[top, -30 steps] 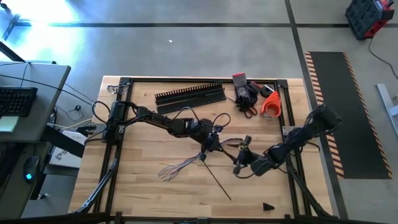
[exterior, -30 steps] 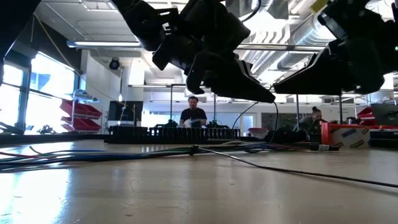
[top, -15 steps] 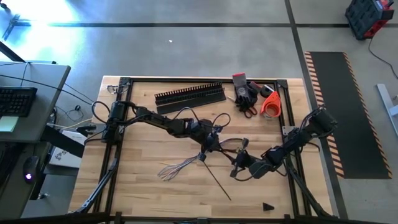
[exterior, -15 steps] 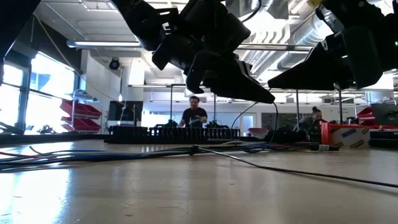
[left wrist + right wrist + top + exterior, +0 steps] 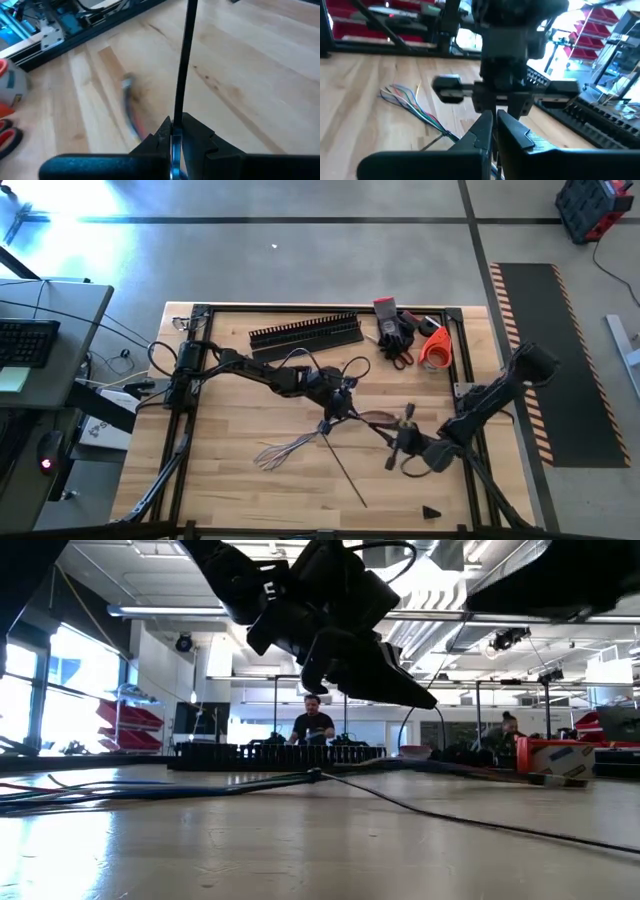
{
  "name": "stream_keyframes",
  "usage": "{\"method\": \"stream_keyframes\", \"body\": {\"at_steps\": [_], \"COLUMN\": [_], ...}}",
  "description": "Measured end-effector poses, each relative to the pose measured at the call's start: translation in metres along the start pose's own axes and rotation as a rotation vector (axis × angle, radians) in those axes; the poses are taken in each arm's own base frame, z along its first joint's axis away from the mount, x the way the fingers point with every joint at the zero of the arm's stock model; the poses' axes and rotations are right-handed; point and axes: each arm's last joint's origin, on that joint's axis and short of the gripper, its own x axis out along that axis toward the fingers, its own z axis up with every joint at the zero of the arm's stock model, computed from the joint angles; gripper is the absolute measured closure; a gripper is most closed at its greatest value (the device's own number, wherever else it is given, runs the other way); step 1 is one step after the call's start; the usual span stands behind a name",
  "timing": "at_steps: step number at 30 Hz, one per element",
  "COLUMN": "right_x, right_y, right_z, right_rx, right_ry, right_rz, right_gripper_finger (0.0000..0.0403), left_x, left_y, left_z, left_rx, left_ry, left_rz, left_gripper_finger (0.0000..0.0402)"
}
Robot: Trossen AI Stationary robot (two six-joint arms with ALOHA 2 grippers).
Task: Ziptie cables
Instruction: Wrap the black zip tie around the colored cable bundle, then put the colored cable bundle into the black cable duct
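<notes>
**Tools both pinched shut, cables limp on the counter**

Left tool point(image 5: 328, 420) is pressed together on a thin black ziptie strap point(image 5: 345, 476); left wrist view shows the strap point(image 5: 183, 65) clamped between the jaws and running straight out ahead. Right tool point(image 5: 397, 448) sits just beside the left one, jaws pressed together; can't tell whether it has anything pinched.

Cables point(image 5: 285, 447): directly under the left tool, gathered at the strap, then fanning loose across the counter point(image 5: 230, 410) away from the right tool. Right wrist view shows the splayed ends point(image 5: 415, 102) beyond the left tool.

Handling, my read:
- Very light, fully limp, no stiffness. Strands will slide past each other and splay anywhere not bound.
- Thin insulation, so pinch gently.
- Best hold is near the gathered point by the strap, where the strands are already together. Free ends just pull out singly.
- Strap is semi-stiff, springs back; grip it close to the head.

Slotted duct point(image 5: 306, 333) is well apart from both tools.
</notes>
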Motion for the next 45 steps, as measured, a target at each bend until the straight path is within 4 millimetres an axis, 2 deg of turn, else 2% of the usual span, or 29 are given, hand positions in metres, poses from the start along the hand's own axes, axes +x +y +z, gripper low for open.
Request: {"method": "stream_keyframes", "body": {"at_steps": [6,10,13,15,18,21,23,27,32,37,39,42,45], "right_x": [-0.040,-0.071,-0.091,-0.099,-0.104,-0.102,-0.102,-0.096,-0.083,-0.056,-0.044,-0.025,-0.005], "right_y": [-0.006,-0.015,-0.019,-0.022,-0.027,-0.026,-0.027,-0.023,-0.025,-0.034,-0.041,-0.052,-0.059], "right_z": [0.027,0.045,0.061,0.071,0.089,0.089,0.088,0.073,0.054,0.034,0.027,0.017,0.010], "right_rx": [0.021,0.009,-0.030,-0.054,-0.034,-0.052,-0.035,0.020,0.153,0.248,0.262,0.240,0.163], "right_ry": [-0.080,-0.125,-0.130,-0.132,-0.135,-0.133,-0.132,-0.133,-0.098,0.088,0.190,0.350,0.452], "right_rz": [-0.026,-0.087,-0.111,-0.094,-0.084,-0.092,-0.095,-0.101,-0.026,0.048,0.045,0.043,0.043], "right_gripper_finger": [0.0402,0.0403,0.0403,0.0402,0.0401,0.0401,0.0401,0.0402,0.0396,0.0342,0.0312,0.0269,0.0234], "left_x": [0.005,0.014,0.020,0.022,0.023,0.021,0.021,0.020,0.014,0.002,-0.008,-0.029,-0.056], "left_y": [0.008,0.005,0.004,0.004,0.000,0.003,0.003,0.003,-0.002,-0.010,-0.010,-0.008,0.000], "left_z": [-0.017,-0.034,-0.036,-0.038,-0.053,-0.049,-0.052,-0.051,-0.035,-0.016,-0.005,0.013,0.013], "left_rx": [-0.020,-0.049,-0.056,-0.061,-0.089,-0.085,-0.094,-0.120,-0.177,-0.211,-0.239,-0.262,-0.264], "left_ry": [0.003,0.041,0.024,0.033,0.092,0.089,0.106,0.108,0.084,0.114,0.143,0.205,0.249], "left_rz": [-0.033,-0.056,-0.063,-0.063,-0.093,-0.064,-0.067,-0.056,-0.081,-0.107,-0.057,0.066,0.228], "left_gripper_finger": [0.0401,0.0401,0.0401,0.0401,0.0401,0.0401,0.0401,0.0392,0.0335,0.0257,0.0237,0.0226,0.0229]}}
